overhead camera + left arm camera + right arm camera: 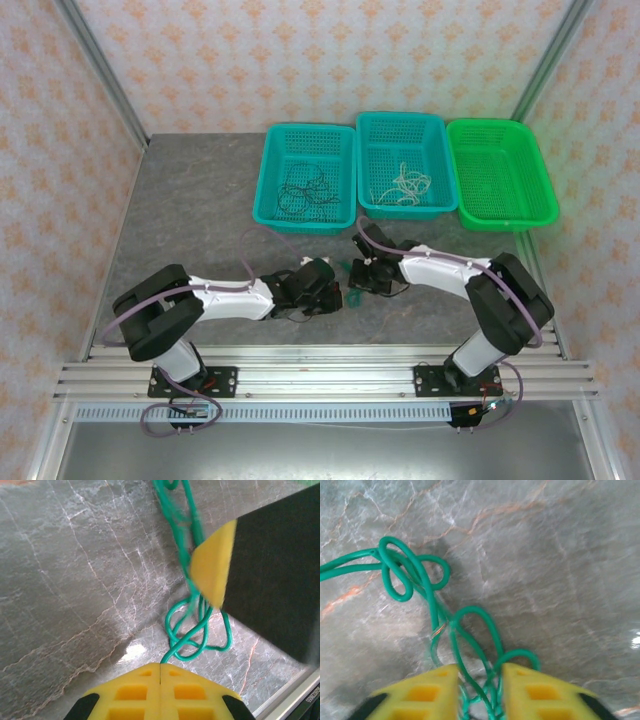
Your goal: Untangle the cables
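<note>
Looking down from the top camera: the left end effector and right end effector meet tip to tip mid-worktop over the green cable. Three baskets line the far edge at 12 o'clock, and there's plenty of bare stone toward 9 o'clock.

Left wrist: the left end effector is pressed together, pinching the green cable by its end. The worktop edge is at 5 o'clock, and the right end effector's finger sits close at 2 o'clock.

Right wrist: the right end effector is slightly spread with green cable strands between. Can't tell if it's gripping. Open stone from 12 to 3 o'clock.
</note>
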Robot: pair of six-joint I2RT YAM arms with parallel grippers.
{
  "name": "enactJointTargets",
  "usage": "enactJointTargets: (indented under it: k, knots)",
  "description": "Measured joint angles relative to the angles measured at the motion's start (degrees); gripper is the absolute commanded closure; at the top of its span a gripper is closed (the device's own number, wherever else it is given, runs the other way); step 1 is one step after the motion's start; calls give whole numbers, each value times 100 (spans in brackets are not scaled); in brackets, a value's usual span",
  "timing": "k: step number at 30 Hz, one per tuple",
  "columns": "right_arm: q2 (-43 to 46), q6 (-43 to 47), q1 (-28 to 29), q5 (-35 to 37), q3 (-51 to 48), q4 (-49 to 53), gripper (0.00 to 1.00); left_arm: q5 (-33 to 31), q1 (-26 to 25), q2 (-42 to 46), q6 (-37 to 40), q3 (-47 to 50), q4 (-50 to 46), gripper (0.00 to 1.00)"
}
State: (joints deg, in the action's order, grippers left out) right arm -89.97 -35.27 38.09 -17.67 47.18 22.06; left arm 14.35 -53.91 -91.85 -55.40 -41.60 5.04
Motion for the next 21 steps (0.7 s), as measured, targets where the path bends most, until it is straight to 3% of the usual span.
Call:
enactJointTargets:
  k: [5, 10, 17, 21]
  knots:
    - [111, 33, 50, 1075, 31, 365, 82, -269, 0, 411, 48, 46, -144, 100]
    - [649, -31, -293, 1937, -299, 590, 77, -485, 35, 903, 151, 271, -481, 100]
    - [1272, 437, -599, 1974, -496, 656, 63, -496, 81, 984, 284, 420, -614, 100]
    - [1311, 922, -481, 1753, -387, 667, 66, -496, 81, 925, 299, 428, -616, 100]
